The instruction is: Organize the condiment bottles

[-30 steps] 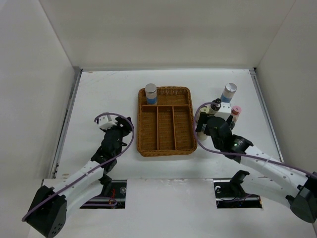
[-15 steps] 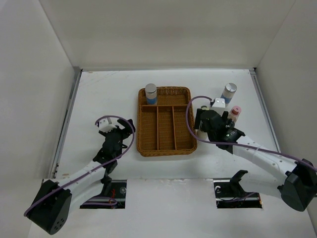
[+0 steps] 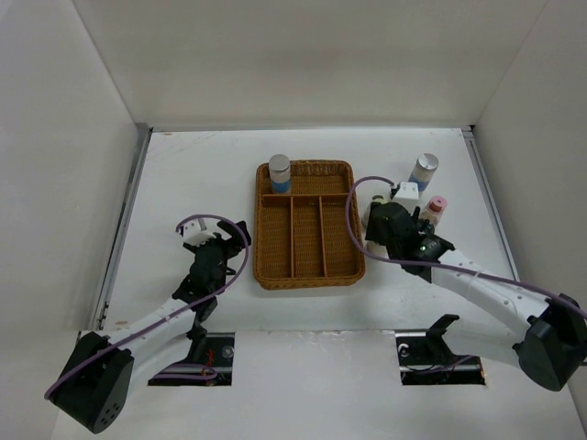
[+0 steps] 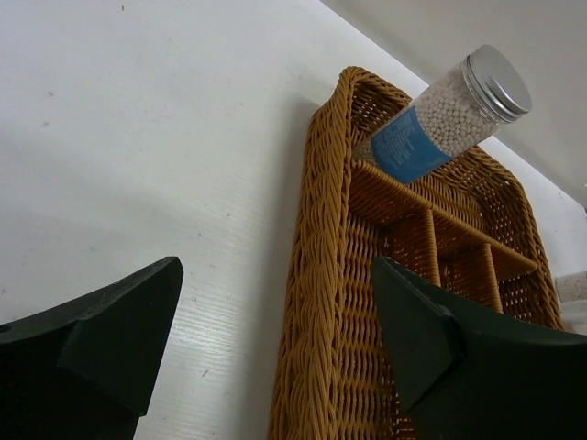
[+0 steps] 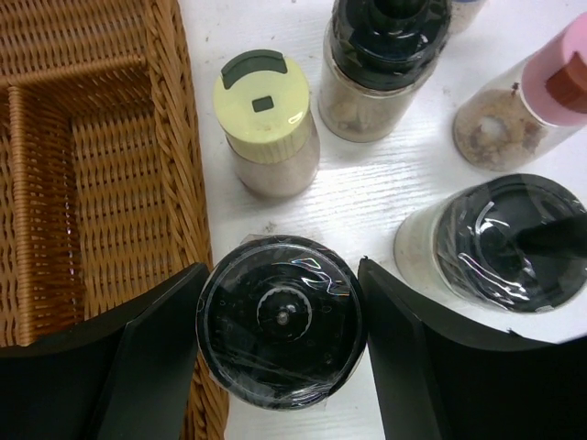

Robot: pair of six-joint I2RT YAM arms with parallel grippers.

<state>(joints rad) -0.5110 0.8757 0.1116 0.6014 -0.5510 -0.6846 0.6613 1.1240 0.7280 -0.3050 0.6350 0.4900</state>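
The right gripper is looking straight down on a dark-capped bottle. Its two black fingers are bracketing the cap, one on each side and both seemingly touching it, so I judge the jaws part-open and closed on that bottle. How firm the hold is I cannot tell. The bottle is standing upright on the white table, its long axis pointing up at the wrist, so the grip is running across its width.

Just beside it on the left is the rim of the brown wicker tray. That is the relation that matters: the bottle has to rise over the rim and go left into a compartment. Beyond the fingers, the other bottles are crowding close:
- a cream-capped bottle
- a second dark-capped bottle
- a third dark-capped bottle, off to the right
- a pink-capped bottle

A straight lift looks safest to me.

Farther out, one silver-capped bottle is already standing in the tray's far cross compartment, and the other silver-capped bottle is waiting on the table. The right arm is plainly the nearer one. The left gripper is hovering on the tray's other side, jaws wide apart and holding nothing.
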